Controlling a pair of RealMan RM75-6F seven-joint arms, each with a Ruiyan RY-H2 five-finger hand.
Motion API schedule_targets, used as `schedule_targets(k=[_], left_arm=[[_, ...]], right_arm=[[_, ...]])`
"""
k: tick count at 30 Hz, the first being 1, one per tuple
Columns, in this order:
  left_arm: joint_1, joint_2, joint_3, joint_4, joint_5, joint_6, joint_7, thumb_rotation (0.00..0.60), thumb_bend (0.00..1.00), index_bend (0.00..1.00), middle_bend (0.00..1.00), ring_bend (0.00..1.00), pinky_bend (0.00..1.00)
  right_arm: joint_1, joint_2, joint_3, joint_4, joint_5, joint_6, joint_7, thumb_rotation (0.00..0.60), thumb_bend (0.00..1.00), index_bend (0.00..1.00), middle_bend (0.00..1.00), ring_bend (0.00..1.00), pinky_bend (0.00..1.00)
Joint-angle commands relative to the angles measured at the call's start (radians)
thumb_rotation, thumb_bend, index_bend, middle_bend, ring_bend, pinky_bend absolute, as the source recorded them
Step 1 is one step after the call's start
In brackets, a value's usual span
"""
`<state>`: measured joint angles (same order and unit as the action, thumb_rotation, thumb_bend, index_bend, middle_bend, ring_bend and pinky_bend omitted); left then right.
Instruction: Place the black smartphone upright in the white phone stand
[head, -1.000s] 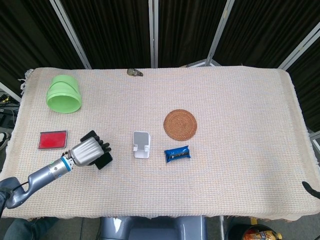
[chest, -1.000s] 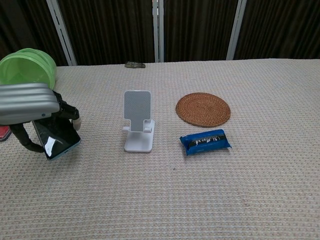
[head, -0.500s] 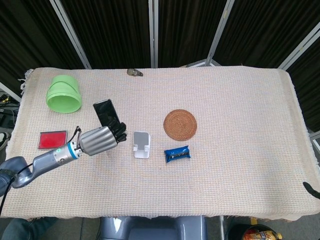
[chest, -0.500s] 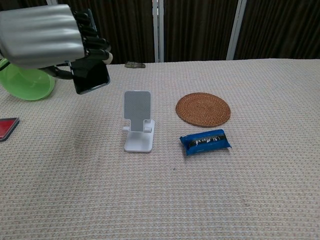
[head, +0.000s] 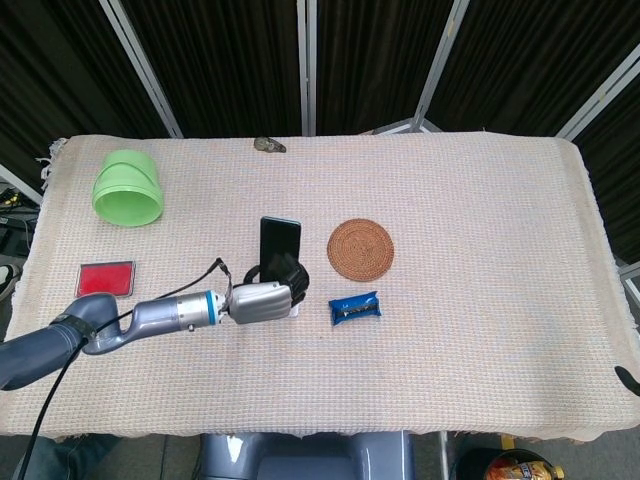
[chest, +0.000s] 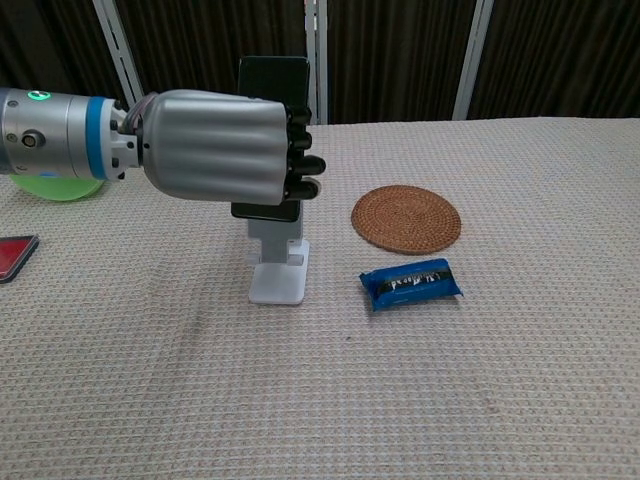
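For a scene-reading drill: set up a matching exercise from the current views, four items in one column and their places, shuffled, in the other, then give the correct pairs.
Items
1. black smartphone
2. woven coaster
3. blue packet
4. green bowl

Places
A. far left corner of the table, tipped on its side
B. held upright by the left robot hand above the white phone stand
C. lying flat, right of the stand, nearer the front edge
D. right of the stand, behind the packet

Pairs: 1-B, 2-D, 3-C, 4-A

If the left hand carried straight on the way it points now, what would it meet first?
Likely the woven coaster, or the blue packet if it tracks nearer. The left hand points rightward holding the black smartphone over the white phone stand; depth is unclear.
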<state>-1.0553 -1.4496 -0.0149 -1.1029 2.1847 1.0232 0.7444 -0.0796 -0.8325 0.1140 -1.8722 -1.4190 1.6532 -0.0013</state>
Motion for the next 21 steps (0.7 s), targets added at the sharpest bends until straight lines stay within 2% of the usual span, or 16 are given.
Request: schedule_targets(k=[1,21], left_arm=[[-0.005,-0.013,0.010,0.006,-0.005,-0.021,0.018,0.600,0.00,0.54,0.42,0.46,0.42],[0.028,-0.098,0.006,0.046,-0.083,-0.010,0.123,0.600,0.00,0.53,0.42,0.45,0.41]], right_arm=[[-0.001,0.003,0.000,0.002,0.001,-0.001,0.007,0.600,0.00,0.00,0.00,0.00,0.00],[-0.002,0.009,-0.002,0.001,-0.003,-0.006,0.018,0.600,0.00,0.00,0.00,0.00,0.00]])
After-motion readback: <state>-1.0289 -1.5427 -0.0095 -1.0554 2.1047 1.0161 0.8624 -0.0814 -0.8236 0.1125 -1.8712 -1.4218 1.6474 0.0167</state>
